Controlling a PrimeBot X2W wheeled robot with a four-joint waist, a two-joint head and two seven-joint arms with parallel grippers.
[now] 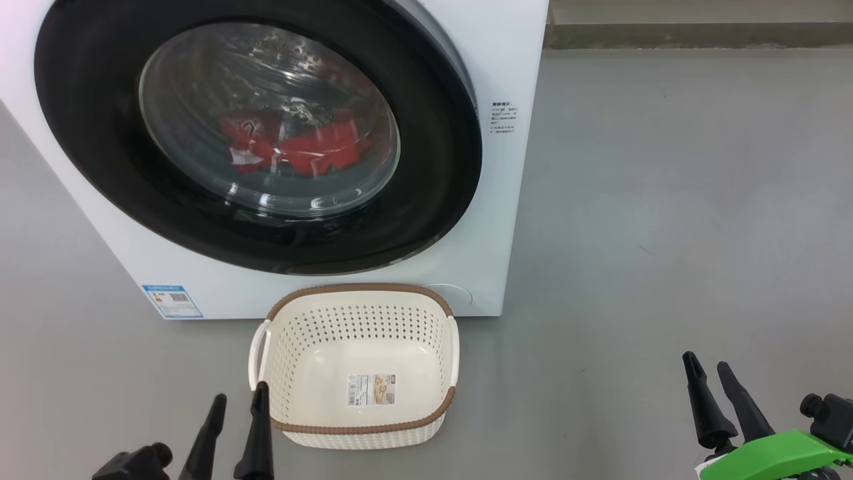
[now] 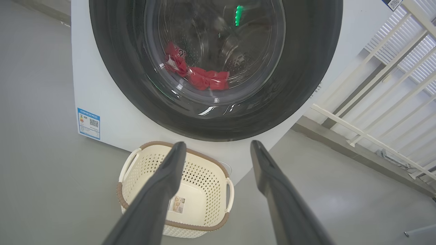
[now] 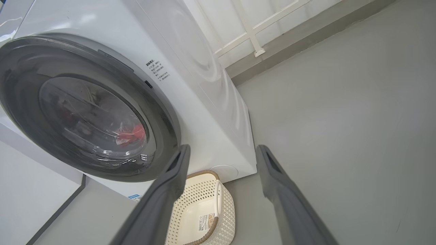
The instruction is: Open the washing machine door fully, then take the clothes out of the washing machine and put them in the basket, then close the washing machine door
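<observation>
The white washing machine (image 1: 506,200) stands ahead with its round black door (image 1: 100,160) shut against its front. Red clothes (image 1: 300,150) lie in the drum behind the glass window, also seen as the clothes (image 2: 204,78) and the clothes (image 3: 131,134). The cream basket (image 1: 363,427) with a brown rim sits on the floor before the machine, holding nothing but its paper label. My left gripper (image 1: 240,397) hovers open at the basket's near left corner. My right gripper (image 1: 706,365) is open too, low at the right, far from the door. Basket (image 2: 211,204) and basket (image 3: 224,207) lie beyond the fingers.
Grey floor (image 1: 666,200) stretches to the machine's right, up to a low kerb along the back. A white railing (image 2: 381,112) stands beyond the kerb on that side. A blue label (image 1: 172,301) marks the machine's lower front.
</observation>
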